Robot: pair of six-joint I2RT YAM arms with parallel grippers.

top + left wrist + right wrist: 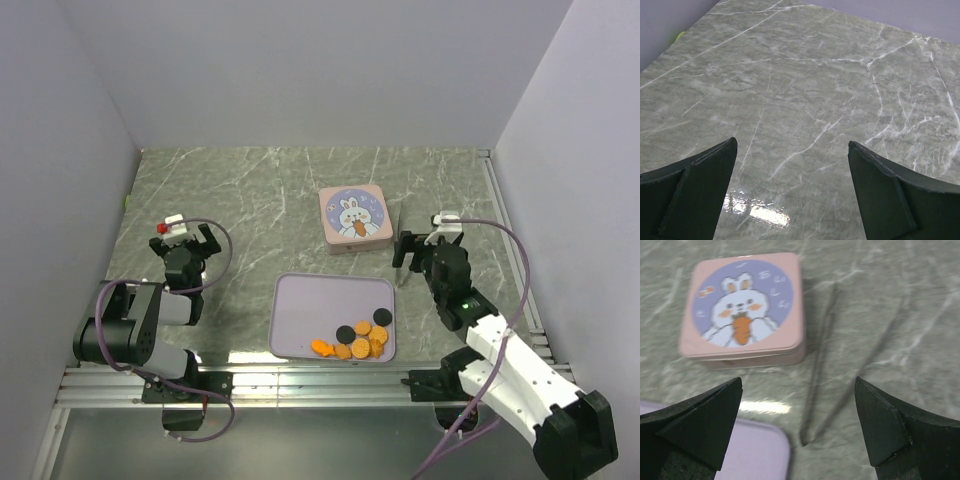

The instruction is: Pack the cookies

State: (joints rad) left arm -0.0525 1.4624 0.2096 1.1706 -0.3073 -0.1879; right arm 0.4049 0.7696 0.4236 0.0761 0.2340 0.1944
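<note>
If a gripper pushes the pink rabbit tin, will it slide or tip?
The pink tin looks low and wide, so it likely slides rather than tips. The table looks glossy, which may ease sliding. Its lid appears closed, so probably stays on.

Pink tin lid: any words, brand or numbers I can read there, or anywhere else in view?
Pink tin: white characters curve beside the rabbit drawing, too blurred to read.
Lilac tray, cookies, table: no text visible.
</note>
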